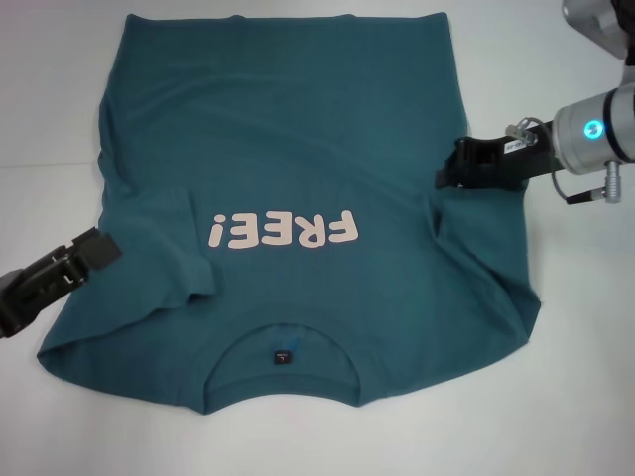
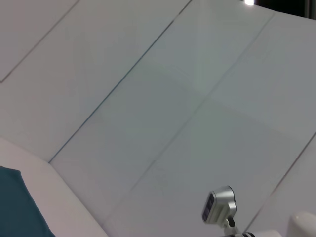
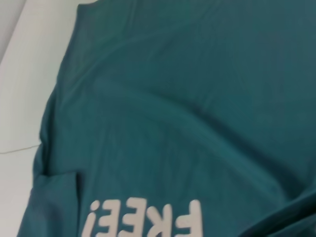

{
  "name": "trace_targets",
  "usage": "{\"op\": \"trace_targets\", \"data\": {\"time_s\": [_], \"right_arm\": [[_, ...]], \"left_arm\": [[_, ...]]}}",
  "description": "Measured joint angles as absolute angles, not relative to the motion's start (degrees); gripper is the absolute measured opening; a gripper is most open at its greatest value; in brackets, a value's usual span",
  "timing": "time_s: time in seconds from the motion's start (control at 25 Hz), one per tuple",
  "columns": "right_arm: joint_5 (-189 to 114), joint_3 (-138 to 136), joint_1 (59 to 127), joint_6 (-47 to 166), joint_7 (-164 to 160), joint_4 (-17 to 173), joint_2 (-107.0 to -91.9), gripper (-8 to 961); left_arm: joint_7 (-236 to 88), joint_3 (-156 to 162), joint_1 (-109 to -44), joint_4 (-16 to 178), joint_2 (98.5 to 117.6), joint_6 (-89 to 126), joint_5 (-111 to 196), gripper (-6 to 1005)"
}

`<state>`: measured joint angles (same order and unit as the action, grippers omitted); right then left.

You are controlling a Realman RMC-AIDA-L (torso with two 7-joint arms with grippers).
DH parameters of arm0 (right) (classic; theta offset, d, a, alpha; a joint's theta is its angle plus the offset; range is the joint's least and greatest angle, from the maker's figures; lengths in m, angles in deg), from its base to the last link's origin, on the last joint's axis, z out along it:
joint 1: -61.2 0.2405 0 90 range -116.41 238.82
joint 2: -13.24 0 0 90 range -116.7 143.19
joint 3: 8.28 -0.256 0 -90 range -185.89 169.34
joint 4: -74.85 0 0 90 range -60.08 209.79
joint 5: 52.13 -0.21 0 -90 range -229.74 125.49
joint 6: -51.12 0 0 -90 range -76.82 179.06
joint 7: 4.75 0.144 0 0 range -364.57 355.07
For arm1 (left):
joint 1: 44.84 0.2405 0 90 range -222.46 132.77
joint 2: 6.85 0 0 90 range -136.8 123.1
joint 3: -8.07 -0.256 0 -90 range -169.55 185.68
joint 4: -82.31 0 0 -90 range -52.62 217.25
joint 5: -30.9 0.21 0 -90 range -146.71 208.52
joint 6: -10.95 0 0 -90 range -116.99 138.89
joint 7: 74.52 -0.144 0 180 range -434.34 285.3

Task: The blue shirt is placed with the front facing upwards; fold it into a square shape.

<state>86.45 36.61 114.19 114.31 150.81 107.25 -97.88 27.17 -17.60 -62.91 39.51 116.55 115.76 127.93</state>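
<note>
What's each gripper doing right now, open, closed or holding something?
Left gripper: at the blue shirt's left edge; open or closed cannot be told.
Right gripper: at the shirt's right edge; closed, holding the shirt.

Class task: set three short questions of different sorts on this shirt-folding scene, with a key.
1. True or false: the blue shirt lies with its lettering facing up.
2. Which gripper is at the shirt's side edge level with the lettering: A the left gripper, B the right gripper?
3. Fill in: the collar lies at the shirt's end ______ the robot.

Key: 1 true; 2 A; 3 nearest. The left gripper sits level with the lettering, by the sleeve.
</note>
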Motion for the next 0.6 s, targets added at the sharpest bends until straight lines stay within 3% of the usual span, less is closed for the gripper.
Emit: {"op": "trace_targets", "data": {"time_s": [0.24, 0.6], "right_arm": [[86.75, 37.14, 114.94, 113.26, 150.8, 106.88, -99.44, 11], [86.51, 37.39, 114.81, 111.2, 151.26, 106.68, -100.5, 12]], "left_arm": [[27.15, -16.83, -62.84, 39.51, 116.54, 116.17, 127.93, 766], [26.81, -15.9, -62.7, 39.51, 116.6, 116.17, 127.93, 765]]}}
